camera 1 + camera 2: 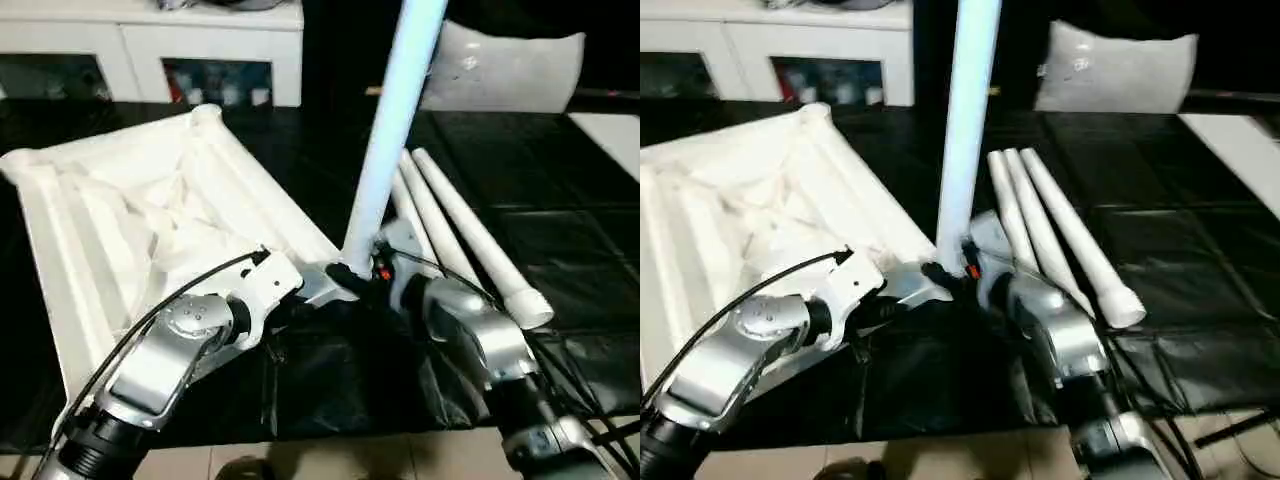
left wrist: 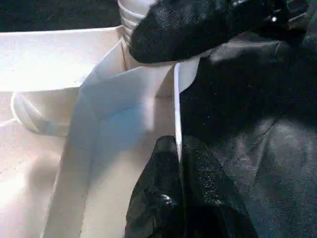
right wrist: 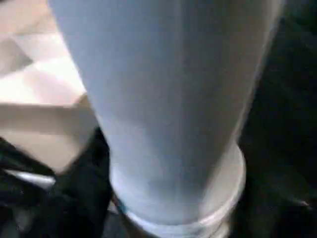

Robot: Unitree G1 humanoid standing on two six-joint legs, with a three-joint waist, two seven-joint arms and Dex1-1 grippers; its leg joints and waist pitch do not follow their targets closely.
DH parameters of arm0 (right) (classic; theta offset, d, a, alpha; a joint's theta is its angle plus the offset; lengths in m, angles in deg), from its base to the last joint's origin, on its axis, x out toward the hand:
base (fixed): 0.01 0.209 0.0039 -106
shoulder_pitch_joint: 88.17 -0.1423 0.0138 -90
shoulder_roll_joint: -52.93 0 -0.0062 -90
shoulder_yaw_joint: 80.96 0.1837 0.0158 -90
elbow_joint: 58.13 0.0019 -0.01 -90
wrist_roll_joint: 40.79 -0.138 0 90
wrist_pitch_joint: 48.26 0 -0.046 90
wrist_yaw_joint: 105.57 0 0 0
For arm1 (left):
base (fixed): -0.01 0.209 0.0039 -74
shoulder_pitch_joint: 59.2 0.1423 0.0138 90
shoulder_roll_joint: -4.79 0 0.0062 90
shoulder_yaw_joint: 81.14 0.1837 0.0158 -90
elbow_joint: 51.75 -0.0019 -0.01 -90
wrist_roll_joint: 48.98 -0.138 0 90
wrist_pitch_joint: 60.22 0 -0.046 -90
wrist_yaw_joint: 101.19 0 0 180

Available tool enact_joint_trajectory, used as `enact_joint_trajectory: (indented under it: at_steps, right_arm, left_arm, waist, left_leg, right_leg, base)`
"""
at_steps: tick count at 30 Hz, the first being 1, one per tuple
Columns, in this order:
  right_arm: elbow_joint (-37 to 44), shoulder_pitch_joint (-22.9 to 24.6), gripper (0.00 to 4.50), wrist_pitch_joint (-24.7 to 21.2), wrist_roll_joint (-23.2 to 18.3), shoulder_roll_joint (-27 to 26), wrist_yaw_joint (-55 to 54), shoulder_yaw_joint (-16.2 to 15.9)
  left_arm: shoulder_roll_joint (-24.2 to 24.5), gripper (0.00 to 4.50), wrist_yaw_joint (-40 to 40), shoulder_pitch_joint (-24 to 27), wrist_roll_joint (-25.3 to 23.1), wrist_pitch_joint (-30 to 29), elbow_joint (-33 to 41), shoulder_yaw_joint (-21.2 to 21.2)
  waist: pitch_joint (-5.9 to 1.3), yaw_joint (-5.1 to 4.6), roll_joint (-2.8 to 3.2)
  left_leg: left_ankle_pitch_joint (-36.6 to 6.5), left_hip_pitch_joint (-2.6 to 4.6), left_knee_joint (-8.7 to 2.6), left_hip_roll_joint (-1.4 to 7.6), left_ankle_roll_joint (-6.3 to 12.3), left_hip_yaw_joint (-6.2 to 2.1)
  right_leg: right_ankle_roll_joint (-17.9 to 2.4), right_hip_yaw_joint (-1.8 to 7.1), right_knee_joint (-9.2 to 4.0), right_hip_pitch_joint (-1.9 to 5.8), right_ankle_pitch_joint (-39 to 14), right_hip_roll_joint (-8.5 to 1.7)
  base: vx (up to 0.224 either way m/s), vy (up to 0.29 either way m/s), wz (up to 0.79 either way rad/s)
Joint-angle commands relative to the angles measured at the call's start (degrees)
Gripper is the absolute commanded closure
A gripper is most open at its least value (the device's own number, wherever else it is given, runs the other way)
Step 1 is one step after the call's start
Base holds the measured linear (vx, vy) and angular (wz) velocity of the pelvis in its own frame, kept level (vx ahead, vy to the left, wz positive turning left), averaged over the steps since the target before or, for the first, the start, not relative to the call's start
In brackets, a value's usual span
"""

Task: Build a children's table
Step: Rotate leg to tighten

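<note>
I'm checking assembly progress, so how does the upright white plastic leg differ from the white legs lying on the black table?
The upright white plastic leg stands in the corner of the upturned white tabletop; the loose white legs lie flat, side by side on the black table cover. The upright leg has both grippers at its base; the loose legs lie untouched. All are long, white, tapered tubes.

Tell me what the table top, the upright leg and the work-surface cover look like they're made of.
Table top: probably moulded plastic, white, matte; thin walls and moulded ribs on its upturned underside.
Upright leg: likely the same plastic, a smooth tapered tube with a soft sheen and a ringed base.
Cover: thin black sheeting, apparently plastic film; it wrinkles and throws glossy highlights.
</note>
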Motion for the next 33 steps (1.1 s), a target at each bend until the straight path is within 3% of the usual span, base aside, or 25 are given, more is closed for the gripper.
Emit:
enact_joint_trajectory:
  at_steps: [1,4,9,17,24,33]
  right_arm:
    - [-0.61,1.97,0.63,-0.98,0.47,1.47,0.48,0.71]
    - [1.13,3.24,0.36,-0.55,-0.02,2.52,1.76,1.0]
    - [3.36,4.66,0.07,0.33,-0.58,3.96,3.93,1.51]
    - [6.66,5.21,0.07,1.79,-1.73,6.93,8.31,2.24]
    - [8.03,4.58,0.07,2.82,-1.75,11.11,14.53,1.09]
    - [6.16,1.82,0.07,5.73,-0.92,13.38,23.46,-2.26]
  left_arm:
    - [0.75,4.5,0.2,-1.91,0.08,2.08,0.66,-1.4]
    - [1.39,4.5,1.26,-2.55,0.24,3.22,-0.59,-1.28]
    - [2.28,4.5,2.64,-3.41,0.41,4.9,-2.33,-1.01]
    - [4.62,4.5,6.6,-4.74,-0.25,8.4,-5.58,0.81]
    - [6.95,4.5,13.03,-5.36,0.21,13.69,-7.54,3.19]
    - [8.8,4.5,21.24,-7.06,-0.15,20.41,-9.38,6.69]
  waist:
    - [-3.81,0.12,0.72]
    - [-3.81,0.12,0.92]
    - [-3.71,0.14,1.04]
    - [-3.83,0.23,1.02]
    - [-3.78,0.75,1.06]
    - [-3.8,1.45,1.13]
  left_leg:
    - [-7.33,1.48,-3.66,6.01,1.3,-2.96]
    - [-8.01,1.52,-3.66,6.13,1.64,-3.02]
    - [-11.12,1.74,-3.8,6.24,0.23,-3.09]
    - [-9.07,1.67,-3.33,6.05,1.33,-2.97]
    - [-9.31,1.82,-3.19,6.2,1.67,-2.97]
    - [-12.27,2.18,-3.34,6.36,-0.06,-2.98]
  right_leg:
    - [-12.46,3.47,-3.49,1.97,3.4,-6.26]
    - [-12.68,3.35,-3.56,2.05,2.3,-6.23]
    - [-12.55,3.39,-3.81,1.99,-1.91,-6.25]
    - [-13.31,3.29,-3.39,2.1,1.45,-6.28]
    - [-13.44,3.19,-3.32,2.0,0.34,-6.28]
    - [-13.62,3.13,-3.3,1.84,-2.32,-6.5]
  base:
    - [0.0,0.0,0.0]
    - [0.0,0.0,0.0]
    - [0.0,0.0,0.0]
    - [0.0,0.0,0.0]
    - [0.0,0.0,0.0]
    - [0.0,0.0,0.0]
